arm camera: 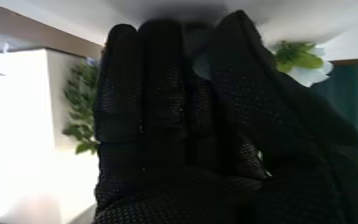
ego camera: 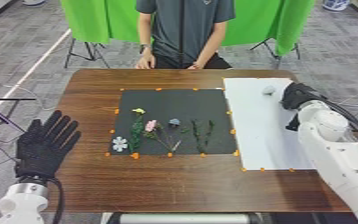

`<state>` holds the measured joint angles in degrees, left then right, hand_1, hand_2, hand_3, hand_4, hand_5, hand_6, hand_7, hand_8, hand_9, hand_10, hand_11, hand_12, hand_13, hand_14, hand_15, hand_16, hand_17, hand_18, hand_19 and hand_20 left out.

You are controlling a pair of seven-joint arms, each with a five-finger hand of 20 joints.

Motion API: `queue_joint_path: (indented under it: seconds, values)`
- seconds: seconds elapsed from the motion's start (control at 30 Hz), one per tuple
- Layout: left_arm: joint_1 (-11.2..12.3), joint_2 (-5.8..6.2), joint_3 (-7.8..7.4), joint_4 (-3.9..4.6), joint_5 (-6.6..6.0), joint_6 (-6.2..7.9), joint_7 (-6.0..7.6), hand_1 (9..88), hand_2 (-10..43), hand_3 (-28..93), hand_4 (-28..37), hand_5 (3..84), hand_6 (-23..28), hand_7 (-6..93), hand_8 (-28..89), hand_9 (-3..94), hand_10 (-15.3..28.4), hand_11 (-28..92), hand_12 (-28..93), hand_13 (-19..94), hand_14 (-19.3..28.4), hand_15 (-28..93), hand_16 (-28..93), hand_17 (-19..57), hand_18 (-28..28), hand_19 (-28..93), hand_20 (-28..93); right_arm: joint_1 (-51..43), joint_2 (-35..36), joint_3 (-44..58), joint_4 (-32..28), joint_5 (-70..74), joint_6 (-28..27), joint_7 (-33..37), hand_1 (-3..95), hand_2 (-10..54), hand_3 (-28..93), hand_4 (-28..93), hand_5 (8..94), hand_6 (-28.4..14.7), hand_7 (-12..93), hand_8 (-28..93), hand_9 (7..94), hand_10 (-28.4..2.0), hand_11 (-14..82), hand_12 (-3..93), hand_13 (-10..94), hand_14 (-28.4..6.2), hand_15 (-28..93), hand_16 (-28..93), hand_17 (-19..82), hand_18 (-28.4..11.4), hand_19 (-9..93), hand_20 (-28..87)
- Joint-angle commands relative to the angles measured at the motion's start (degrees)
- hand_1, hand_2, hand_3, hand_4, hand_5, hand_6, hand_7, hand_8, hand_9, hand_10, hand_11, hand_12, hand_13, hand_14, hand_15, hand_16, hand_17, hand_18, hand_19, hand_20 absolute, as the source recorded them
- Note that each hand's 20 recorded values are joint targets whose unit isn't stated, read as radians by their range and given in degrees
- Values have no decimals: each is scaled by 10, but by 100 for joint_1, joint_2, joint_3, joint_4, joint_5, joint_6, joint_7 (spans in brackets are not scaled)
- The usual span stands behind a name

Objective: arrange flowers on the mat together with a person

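In the head view, my right hand is over the white sheet's right side, beside a small white flower. My left hand stands open left of the table. The dark mat bears a white flower, a yellow flower, a pink flower, a blue-grey flower and green sprigs. In the right wrist view, my right hand has straight fingers, with the thumb close beside them; a white flower with green leaves is past the thumb. The fingertips are blurred.
The white sheet lies right of the dark mat on the brown table. Orange tabs line both. A person's hands are at the far edge, off the flowers. Leafy greenery shows beyond my fingers in the right wrist view.
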<state>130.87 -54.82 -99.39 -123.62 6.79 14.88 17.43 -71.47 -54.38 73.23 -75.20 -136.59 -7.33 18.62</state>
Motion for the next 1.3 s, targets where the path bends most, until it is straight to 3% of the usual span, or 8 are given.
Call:
queue_joint_path:
  seconds: [0.03, 0.17, 0.43, 0.67, 0.73, 0.83, 1.1, 1.3]
  values:
    - [-70, -88, 75, 78, 18, -39, -135, 286, 110, 724, -283, 441, 67, 103, -86, 394, 130, 132, 90, 304, 139, 176, -25, -26, 130, 249, 123, -768, 153, -213, -183, -11, 559, -236, 652, -95, 611, -283, 647, 32, 481, -90, 755, -75, 103, 365, 687, -19, 356, 380, 439, -119, 740, 146]
    - [-89, -60, 51, 80, 32, -58, -157, 286, 110, 724, -283, 441, 67, 102, -87, 395, 131, 132, 90, 304, 139, 176, -25, -26, 130, 249, 123, -1154, 542, -339, -561, 74, 1614, -540, 657, -95, 660, -282, 676, 31, 469, -63, 793, -76, 104, 391, 720, -17, 355, 396, 431, -103, 860, 82]
    - [57, -66, -107, 55, 107, -192, -217, 286, 108, 725, -283, 439, 67, 101, -86, 394, 132, 131, 90, 303, 140, 174, -25, -25, 130, 247, 122, -1361, 889, -553, -2022, 310, 2341, -814, 647, -95, 673, -283, 673, 28, 470, -58, 790, -79, 103, 393, 720, -14, 350, 402, 435, -98, 880, 38]
    - [60, -37, -72, 49, 122, -242, -229, 289, 106, 723, -283, 439, 67, 100, -85, 393, 131, 129, 91, 302, 138, 169, -24, -25, 131, 243, 121, -1162, 722, -928, -2802, 332, 2205, -1404, 641, -95, 674, -283, 669, 29, 472, -58, 788, -78, 103, 393, 716, -10, 351, 398, 438, -93, 871, 39]
    - [131, -29, -107, 29, 135, -285, -192, 289, 105, 722, -283, 439, 67, 99, -85, 392, 131, 129, 92, 302, 138, 169, -23, -25, 130, 243, 122, -1102, 494, -879, -2790, 314, 1960, -1899, 639, -95, 675, -283, 659, 31, 470, -62, 780, -75, 100, 391, 710, -7, 351, 398, 434, -87, 871, 39]
    - [222, -33, -140, -1, 134, -279, -91, 288, 104, 722, -283, 438, 67, 99, -85, 390, 130, 128, 92, 300, 139, 167, -22, -25, 130, 241, 121, -871, 270, -1225, -2731, 273, 1810, -1927, 637, -95, 676, -283, 648, 30, 469, -69, 770, -75, 95, 386, 700, -5, 348, 396, 426, -80, 873, 35]
    - [-27, -18, 59, 95, 133, -326, -187, 291, 103, 721, -283, 438, 69, 98, -84, 389, 130, 126, 93, 298, 142, 169, -19, -26, 130, 239, 122, -509, 0, -2018, -2355, 57, 1490, -1892, 647, -95, 665, -283, 640, 24, 452, -78, 757, -74, 93, 372, 693, -3, 331, 378, 440, -50, 910, -58]
    - [45, -9, 22, 43, 21, -120, -103, 292, 103, 721, -283, 441, 72, 96, -83, 391, 133, 130, 95, 298, 143, 171, -20, -28, 131, 240, 123, -714, 74, -1970, -2408, -243, 1357, -1699, 648, -95, 665, -283, 628, 16, 449, -75, 747, -78, 94, 367, 691, -7, 328, 378, 448, -56, 917, -47]
